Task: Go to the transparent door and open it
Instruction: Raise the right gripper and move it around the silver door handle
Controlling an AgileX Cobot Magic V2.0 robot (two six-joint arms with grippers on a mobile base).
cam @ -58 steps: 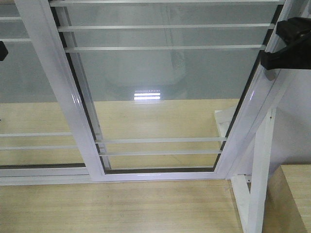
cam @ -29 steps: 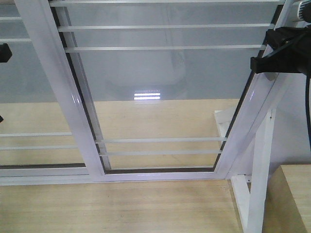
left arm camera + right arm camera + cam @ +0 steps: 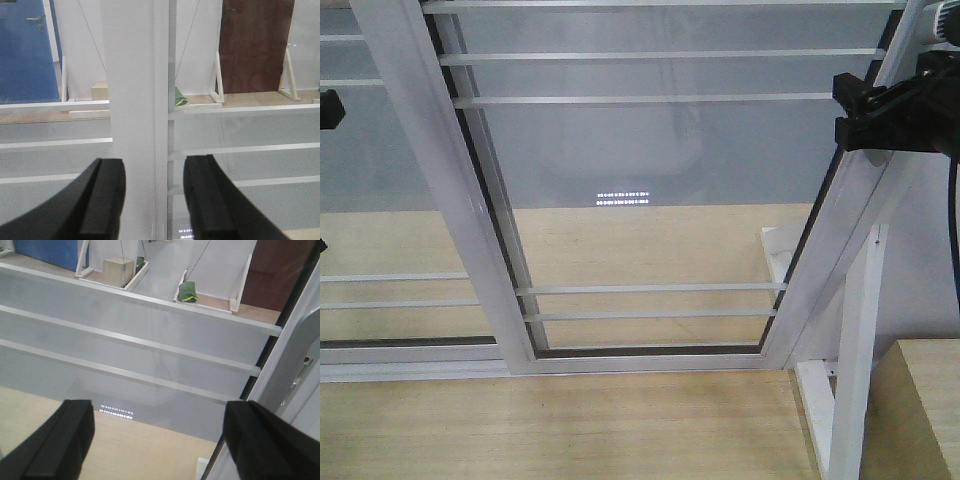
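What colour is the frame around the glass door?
White and glossy; the door frame shows best in the front-facing view.

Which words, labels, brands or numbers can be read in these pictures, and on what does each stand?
None: no view shows readable text.
The transparent door has no label on its glass or white frame.
The bright dots on the glass are a reflected light, not letters.
The left gripper and right gripper show no markings.
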